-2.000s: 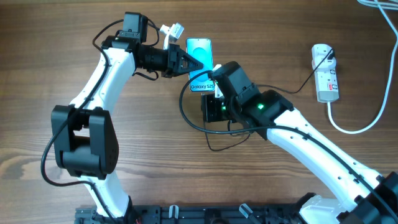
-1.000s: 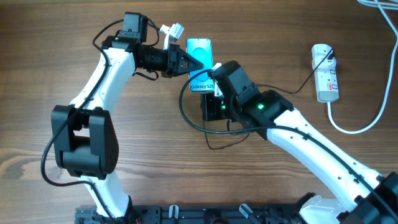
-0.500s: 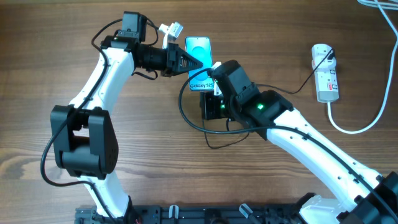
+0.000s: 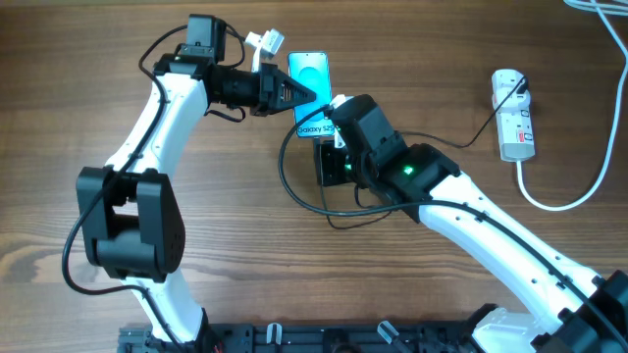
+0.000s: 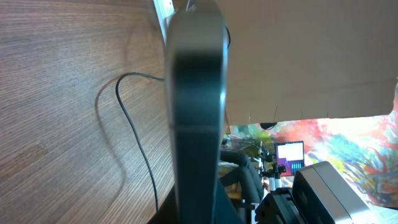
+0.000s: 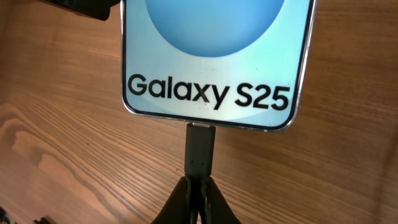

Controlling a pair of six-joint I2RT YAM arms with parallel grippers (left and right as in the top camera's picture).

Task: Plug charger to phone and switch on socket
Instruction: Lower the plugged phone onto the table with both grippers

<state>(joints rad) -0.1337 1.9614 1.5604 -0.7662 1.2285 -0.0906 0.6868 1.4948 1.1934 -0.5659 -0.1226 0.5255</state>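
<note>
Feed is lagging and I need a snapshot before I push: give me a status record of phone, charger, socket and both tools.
phone: screen up, held at its side
left tool: shut on phone
charger: tip meets phone's bottom edge; seating unclear
right tool: shut on charger tip
socket: right of both arms, untouched; switch unreadable

The left claw point(image 4: 297, 96) is holding the phone point(image 4: 310, 71), and the right claw point(image 6: 199, 186), pinching the charger point(image 6: 200, 149), is moving slightly up.
</note>
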